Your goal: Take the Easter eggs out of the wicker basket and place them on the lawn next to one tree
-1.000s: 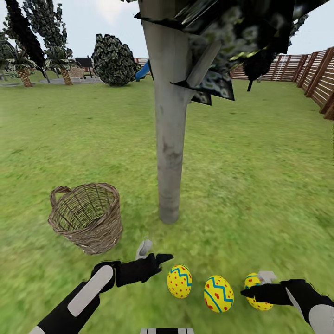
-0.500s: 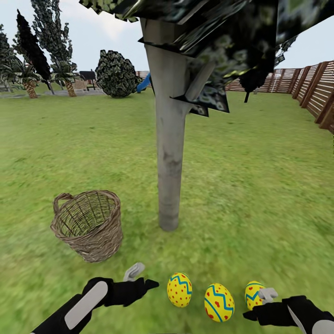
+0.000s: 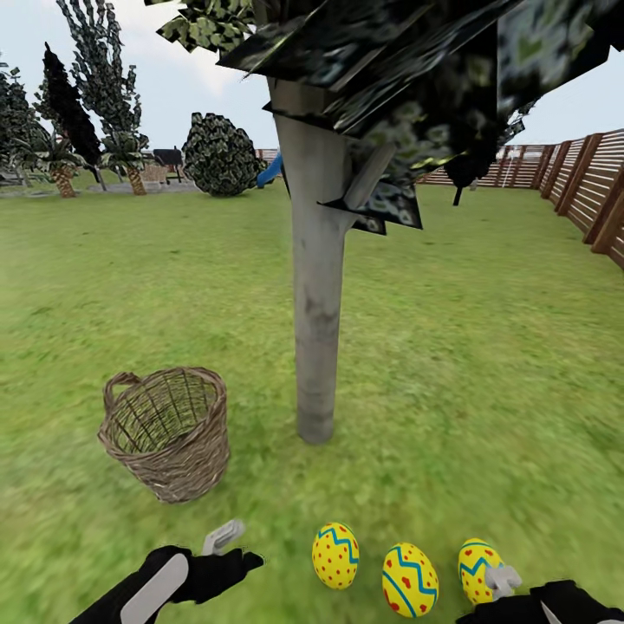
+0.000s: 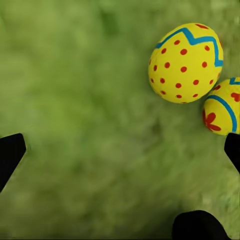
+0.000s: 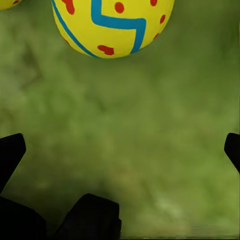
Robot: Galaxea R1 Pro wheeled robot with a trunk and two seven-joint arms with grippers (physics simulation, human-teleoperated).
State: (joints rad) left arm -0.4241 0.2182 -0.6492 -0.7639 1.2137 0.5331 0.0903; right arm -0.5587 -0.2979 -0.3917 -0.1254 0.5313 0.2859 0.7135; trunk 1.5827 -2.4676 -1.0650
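Three eggs down in front of the tree, basket apparently emptied.

Wide lawn (image 3: 485, 347) all round; at centre the tree (image 3: 316, 329), pale grey trunk upright under dark angular leaves. Just left of the trunk base, the wicker basket (image 3: 166, 431), tilted, nothing visible inside. Nearer than the trunk, the three Easter eggs (image 3: 410, 579) in a row on the grass, each apart from the next, all well short of the trunk foot. Left gripper (image 3: 227, 548) released, holding nothing, beside the left egg (image 4: 185, 62). Right gripper (image 3: 501, 582) spread wide and empty, just beside the right egg (image 5: 112, 25). Task looking finished. Main risk: a fingertip clipping an egg during withdrawal, rolling it away from the tree; likewise a base turn nudging the row.
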